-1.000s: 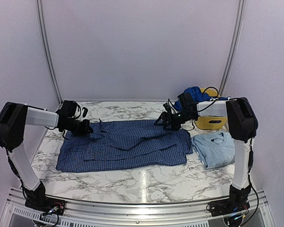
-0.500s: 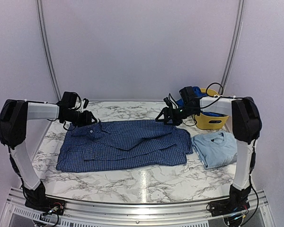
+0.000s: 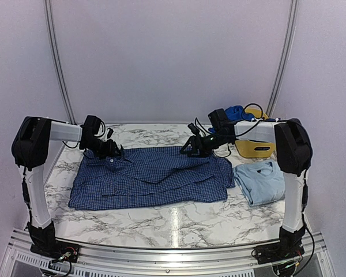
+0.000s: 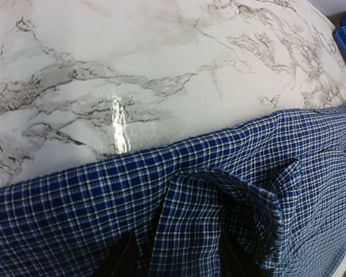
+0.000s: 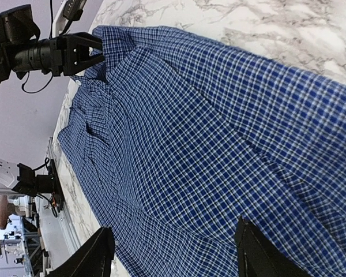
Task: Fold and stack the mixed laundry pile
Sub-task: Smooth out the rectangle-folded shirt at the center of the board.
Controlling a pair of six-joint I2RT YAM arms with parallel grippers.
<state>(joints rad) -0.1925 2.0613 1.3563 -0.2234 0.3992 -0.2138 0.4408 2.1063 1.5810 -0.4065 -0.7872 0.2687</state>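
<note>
The navy-and-white check shirt (image 3: 153, 176) lies spread flat on the marble table, and it shows in the left wrist view (image 4: 219, 167) and the right wrist view (image 5: 207, 133). My left gripper (image 3: 113, 151) is at the shirt's far left edge by the collar. Its fingers stand apart, with a raised fold of the check cloth (image 4: 190, 231) between them. My right gripper (image 3: 191, 149) is open and empty, low over the shirt's far right edge. A pale sky-blue T-shirt (image 3: 262, 180) lies folded at the right. A royal-blue piece (image 3: 236, 111) sits in the basket.
The small yellow plastic basket (image 3: 255, 148) stands at the back right, behind the right arm. Bare marble (image 3: 173, 222) runs along the front, and a strip (image 4: 132, 69) shows beyond the shirt's far edge. The enclosure walls stand close on both sides.
My left gripper has shifted right along the far edge onto the collar fold. My right gripper has moved left over the shirt's far edge. The shirt lies about as before.
</note>
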